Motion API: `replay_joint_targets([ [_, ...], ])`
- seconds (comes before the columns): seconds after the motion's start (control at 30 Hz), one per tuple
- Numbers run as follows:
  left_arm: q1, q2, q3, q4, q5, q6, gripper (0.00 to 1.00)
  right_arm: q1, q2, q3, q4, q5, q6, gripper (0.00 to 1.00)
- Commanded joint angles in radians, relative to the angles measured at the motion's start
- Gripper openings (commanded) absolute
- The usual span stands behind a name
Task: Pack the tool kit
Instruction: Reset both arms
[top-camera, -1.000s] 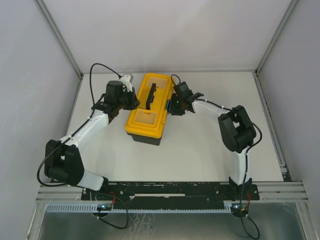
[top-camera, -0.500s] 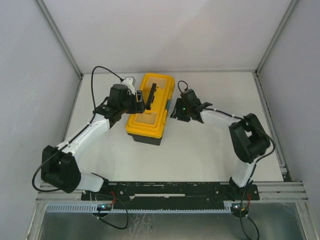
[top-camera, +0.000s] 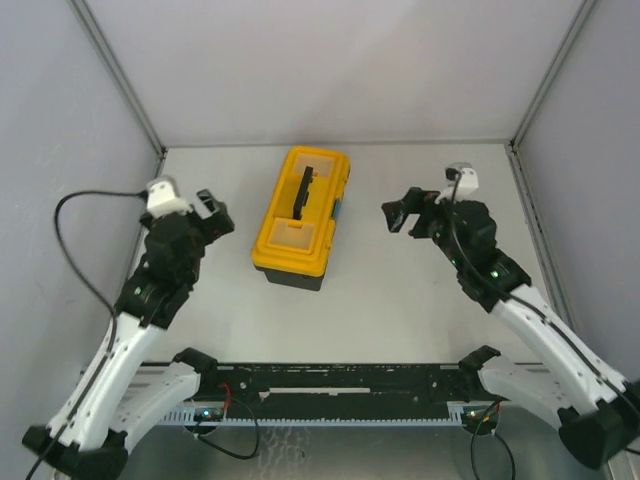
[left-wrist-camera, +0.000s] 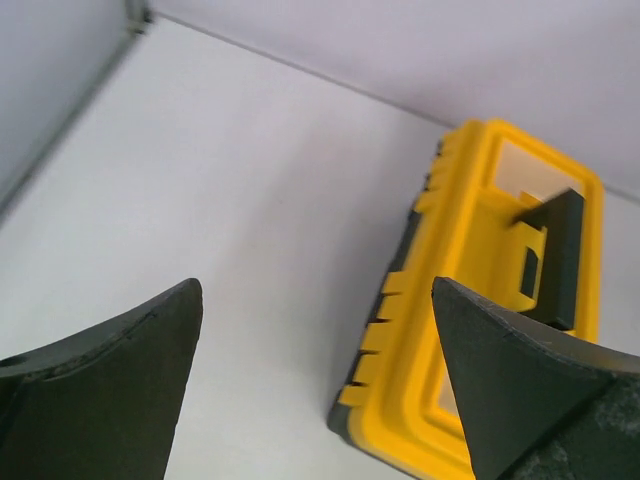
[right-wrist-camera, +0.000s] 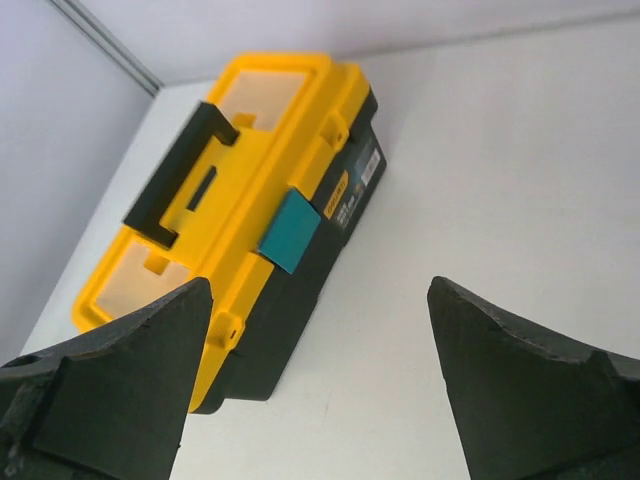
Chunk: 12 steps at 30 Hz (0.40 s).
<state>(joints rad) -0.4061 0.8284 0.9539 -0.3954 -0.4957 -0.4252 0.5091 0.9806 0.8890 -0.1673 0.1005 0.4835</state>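
Note:
The tool kit (top-camera: 298, 222) is a black toolbox with its yellow lid shut, standing mid-table with nothing holding it. Its black handle (top-camera: 304, 189) runs along the lid, and the teal latch (top-camera: 338, 209) lies flat on the right side. The inside is hidden. My left gripper (top-camera: 213, 213) hangs open to the left of the box, apart from it. To the right of the box my right gripper (top-camera: 402, 208) is open too. The left wrist view shows the box (left-wrist-camera: 470, 250) beyond the empty left gripper (left-wrist-camera: 315, 290). In the right wrist view, latch (right-wrist-camera: 290, 232) and handle (right-wrist-camera: 175, 190) lie past the empty right gripper (right-wrist-camera: 318, 285).
Grey walls enclose the white table (top-camera: 400, 300) on the left, back and right, with metal posts (top-camera: 120, 80) in the back corners. A black rail (top-camera: 350, 380) carries both arm bases along the near edge. A black cable (top-camera: 85, 210) loops off the left arm.
Both grippers were at the toolbox, one on each side; they have opened and drawn back outward and upward. The toolbox has stayed in place.

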Motion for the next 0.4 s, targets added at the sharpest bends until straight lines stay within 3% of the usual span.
replay_joint_targets([
  [0.0,0.003,-0.195,-0.086,-0.062,-0.222,-0.032,1.0,0.026,-0.153,-0.04,-0.014,0.08,-0.158,0.9],
  [0.2,0.003,-0.382,-0.136,-0.078,-0.254,-0.011,1.0,0.051,-0.339,-0.064,-0.09,0.143,-0.23,0.94],
  [0.37,0.003,-0.409,-0.118,-0.091,-0.269,0.011,1.0,0.052,-0.379,-0.064,-0.123,0.171,-0.217,0.96],
])
